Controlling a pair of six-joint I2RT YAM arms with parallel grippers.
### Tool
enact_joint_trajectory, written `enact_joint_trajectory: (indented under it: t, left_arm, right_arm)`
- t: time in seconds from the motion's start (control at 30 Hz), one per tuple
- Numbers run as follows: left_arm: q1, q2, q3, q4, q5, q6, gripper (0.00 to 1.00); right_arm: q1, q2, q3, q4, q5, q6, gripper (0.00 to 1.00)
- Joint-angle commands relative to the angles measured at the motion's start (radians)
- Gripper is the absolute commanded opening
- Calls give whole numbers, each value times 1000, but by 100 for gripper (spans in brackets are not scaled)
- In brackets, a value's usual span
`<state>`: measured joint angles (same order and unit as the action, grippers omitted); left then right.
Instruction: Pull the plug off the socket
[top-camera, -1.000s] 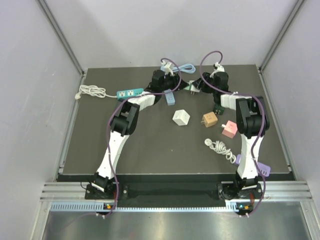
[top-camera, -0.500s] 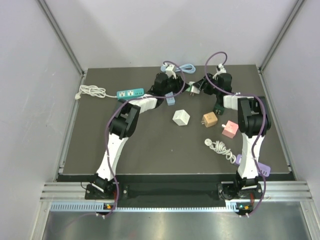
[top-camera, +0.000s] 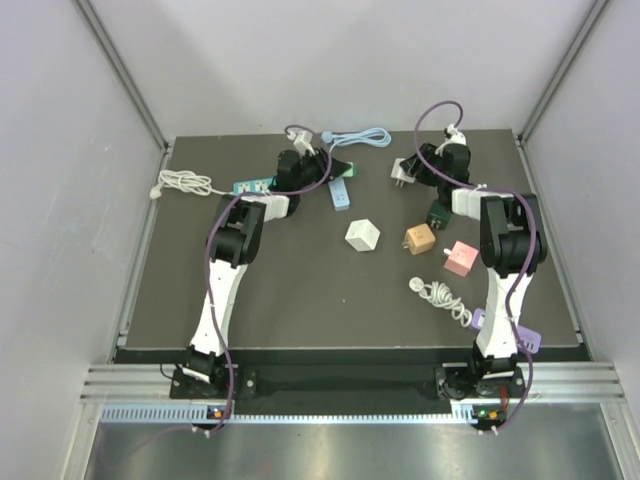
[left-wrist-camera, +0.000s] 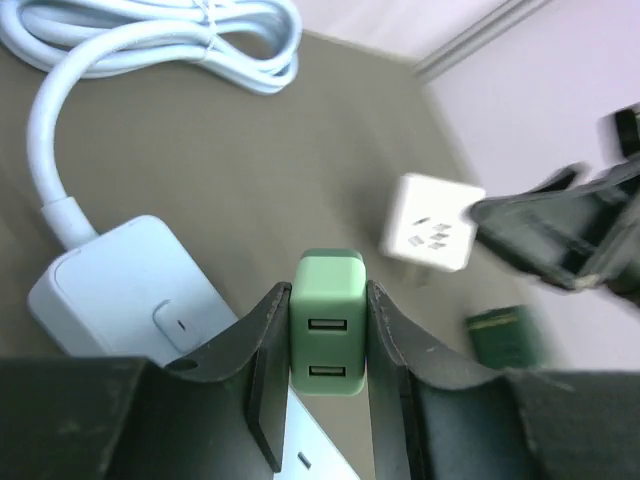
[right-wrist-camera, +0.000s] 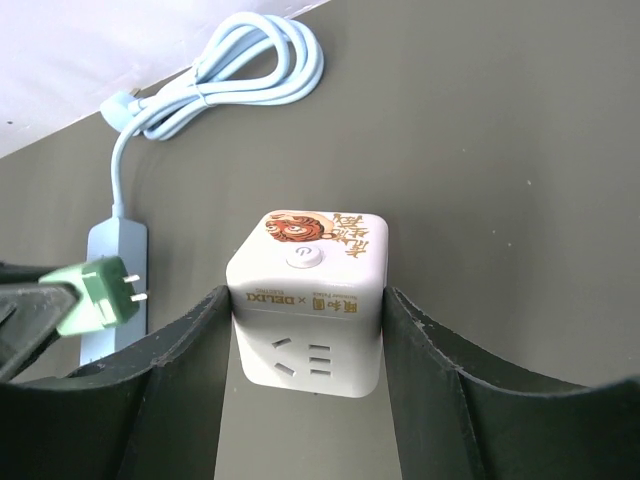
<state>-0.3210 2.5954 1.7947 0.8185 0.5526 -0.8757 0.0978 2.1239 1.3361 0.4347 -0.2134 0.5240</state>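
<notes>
The left pincer (left-wrist-camera: 326, 300) is closed narrowly on the green plug (left-wrist-camera: 327, 330). One finger lies flat against each side of the plug. Its USB face is turned back toward the wrist and its pins (right-wrist-camera: 139, 295) point away. Gripping the flat sides probably keeps the small body from twisting under a straight pull. Just beneath and to the left of this pincer lies a pale blue power strip (left-wrist-camera: 120, 290), and its coiled cable (left-wrist-camera: 180, 40) rests farther out on the table (left-wrist-camera: 300, 150).

Ahead and to the right, well apart from the plug, the right pincer (right-wrist-camera: 305, 300) clamps the white cube socket (right-wrist-camera: 308, 300). Its opening is wider, with the fingers on two opposite faces. The outlet face is left uncovered below the button, so nothing blocks the way in or out. The cube looks to be held clear of the table, likely so that one arm braces it while the other draws away.

In the right wrist view the pins show bare, with a clear gap between them and the cube. So the plug appears to be already out of the socket, and the separation is judged done. A dark green adapter (left-wrist-camera: 505, 338) sits below the cube, untouched.
</notes>
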Motion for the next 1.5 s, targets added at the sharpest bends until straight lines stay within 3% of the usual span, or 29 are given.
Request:
enact_joint_trajectory:
  t: [0.0,0.07,0.27,0.4,0.57,0.83,0.93,1.1,1.27,1.47]
  left_arm:
    - [-122,-213,-46,-241,-118,390,0]
    - [-136,-271,-86,-237,-155,449,0]
    - [-142,-357,-167,-183,-92,431,0]
    - [-158,-420,-170,-272,-95,445,0]
    - [-184,-512,-176,-530,-150,480,0]
    - [-269,-719,-276,-974,-342,517,0]
    - [-340,-788,-320,-1108,-405,546,0]
    - [-478,-856,-403,-1179,-473,503,0]
    - [-575,-795,-345,-1196,-502,448,0]
    - [-599,-709,-290,-1205,-503,435,0]
  right_arm:
    - [2,-35,14,7,31,-30,0]
    - [0,-41,11,6,34,-33,0]
    - [3,-41,81,-100,45,-82,0]
    - [13,-33,188,-292,57,-142,0]
    - [32,20,379,-570,77,-206,0]
    - [88,120,625,-836,100,-274,3]
    - [92,152,664,-879,83,-277,8]
    - [103,186,687,-878,75,-275,16]
    - [109,188,684,-863,69,-271,24]
    - [115,214,706,-866,43,-272,32]
